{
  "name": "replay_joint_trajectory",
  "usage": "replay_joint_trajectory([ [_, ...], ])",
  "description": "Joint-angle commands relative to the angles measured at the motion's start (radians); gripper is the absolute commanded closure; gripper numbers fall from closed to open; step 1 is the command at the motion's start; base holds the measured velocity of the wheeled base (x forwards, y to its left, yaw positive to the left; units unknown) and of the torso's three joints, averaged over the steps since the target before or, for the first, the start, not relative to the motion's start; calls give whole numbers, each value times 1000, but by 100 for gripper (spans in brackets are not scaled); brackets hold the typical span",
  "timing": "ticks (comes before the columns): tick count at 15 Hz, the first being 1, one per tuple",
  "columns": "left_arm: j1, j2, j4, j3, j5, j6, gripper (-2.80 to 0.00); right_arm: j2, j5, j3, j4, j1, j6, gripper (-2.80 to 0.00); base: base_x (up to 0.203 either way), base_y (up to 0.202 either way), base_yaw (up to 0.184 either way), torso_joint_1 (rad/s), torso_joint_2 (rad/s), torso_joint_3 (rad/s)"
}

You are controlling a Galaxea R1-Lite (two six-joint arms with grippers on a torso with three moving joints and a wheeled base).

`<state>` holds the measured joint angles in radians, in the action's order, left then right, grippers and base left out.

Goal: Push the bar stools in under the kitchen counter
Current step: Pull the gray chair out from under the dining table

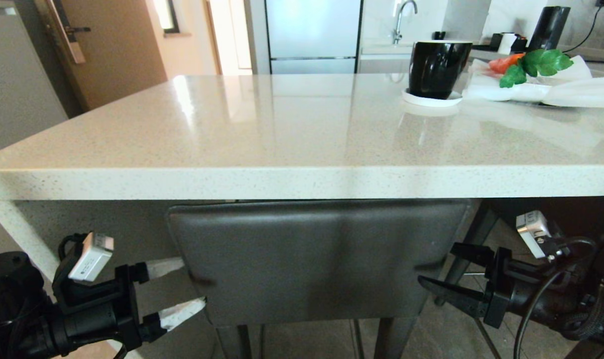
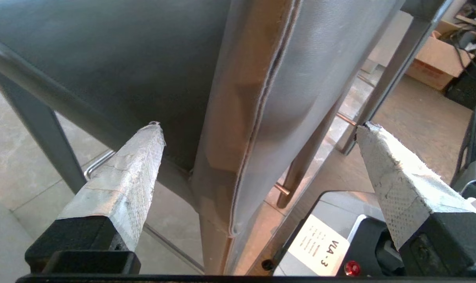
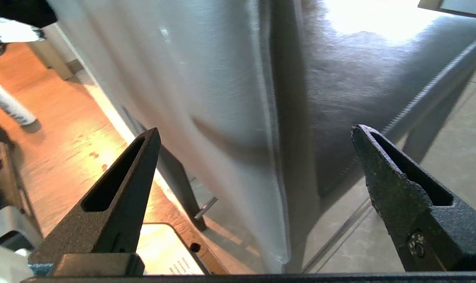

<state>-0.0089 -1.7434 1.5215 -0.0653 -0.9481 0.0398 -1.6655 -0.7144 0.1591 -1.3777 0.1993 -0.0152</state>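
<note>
You're flanking the bar stool [image 1: 311, 259] with left pincer [image 1: 184, 291] and right pincer [image 1: 434, 276], both released, its backrest running crosswise, upright, facing you, just below the table [image 1: 262, 144] edge.

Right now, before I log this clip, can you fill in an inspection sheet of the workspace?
Surface: kitchen counter, white speckled slab.
Job's things: one bar stool, backrest just below the counter edge.
Clutter: black mug on a saucer, white napkins, green leaves, far right.
Grippers: left gripper and right gripper, both open, straddling the backrest's side edges.
Cables: black cable at right wrist.
Surroundings: fridge, tap, door.
</note>
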Motion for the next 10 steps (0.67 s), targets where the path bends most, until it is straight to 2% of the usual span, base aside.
replay_joint_trajectory([
  [1, -5, 0, 9, -1, -8, 0, -280, 3, -8, -7, -8, 15, 0, -280, 0, 0, 0, 0, 0, 0],
  [6, -8, 2, 9, -13, -46, -1, -280, -1, -52, -10, -31, 66, 1, -280, 0, 0, 0, 0, 0, 0],
  [10, -11, 8, 9, 3, -9, 2, -280, -5, -59, -17, -40, 77, 4, -280, 0, 0, 0, 0, 0, 0],
])
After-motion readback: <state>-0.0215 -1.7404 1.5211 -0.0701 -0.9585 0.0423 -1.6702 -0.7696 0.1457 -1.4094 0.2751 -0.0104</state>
